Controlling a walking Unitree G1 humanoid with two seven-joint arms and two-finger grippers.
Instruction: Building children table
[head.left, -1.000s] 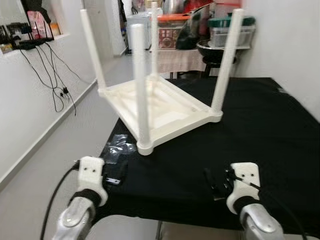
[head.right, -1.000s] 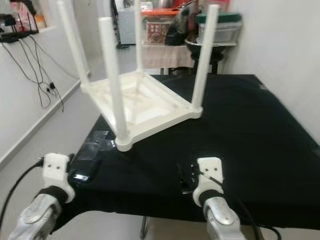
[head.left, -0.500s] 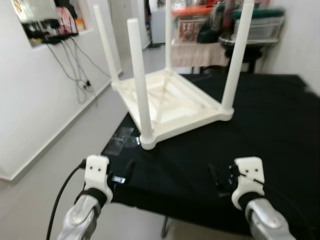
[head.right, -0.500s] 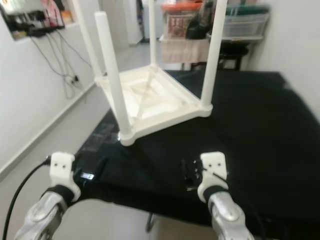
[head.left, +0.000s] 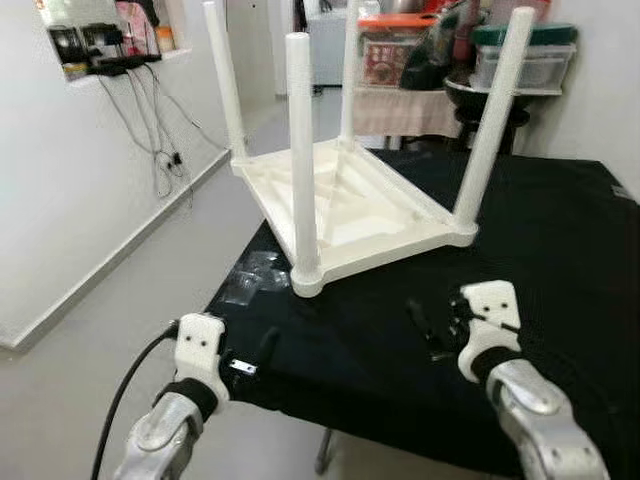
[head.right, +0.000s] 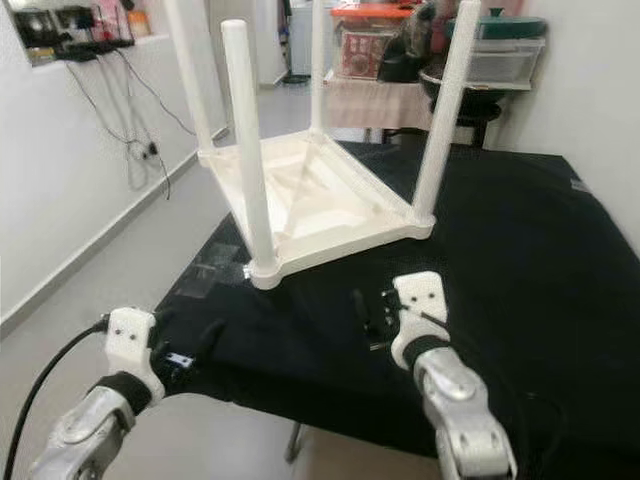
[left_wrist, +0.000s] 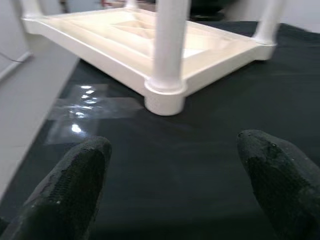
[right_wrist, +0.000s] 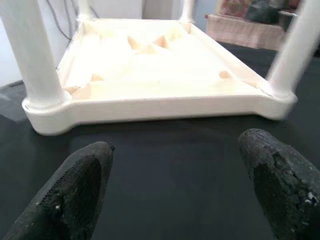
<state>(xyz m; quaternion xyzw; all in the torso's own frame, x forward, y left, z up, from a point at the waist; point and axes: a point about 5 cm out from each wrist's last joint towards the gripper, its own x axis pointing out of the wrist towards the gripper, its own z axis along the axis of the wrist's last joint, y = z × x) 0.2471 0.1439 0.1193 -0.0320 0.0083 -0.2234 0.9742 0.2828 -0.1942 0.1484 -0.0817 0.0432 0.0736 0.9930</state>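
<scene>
A white plastic children's table (head.left: 352, 214) lies upside down on a black-covered worktable (head.left: 560, 260), its four legs pointing up. The nearest leg (head.left: 302, 160) stands at the corner closest to me. My left gripper (head.left: 252, 356) hovers open at the worktable's front left edge, short of that corner (left_wrist: 162, 97). Further right, my right gripper (head.left: 432, 324) is open and low over the black cloth, facing the table's near short side (right_wrist: 160, 107). Nothing is held between the fingers (left_wrist: 70, 192) of either one.
A clear plastic wrapper (head.left: 250, 280) lies on the cloth beside the near corner. A white wall with hanging cables (head.left: 150, 130) runs along the left. Behind the worktable stand a cluttered side table with storage boxes (head.left: 520, 60) and a dark pot.
The camera has shifted and turned a little. My right gripper has moved slightly forward toward the white table. The left gripper stays near the front edge.
</scene>
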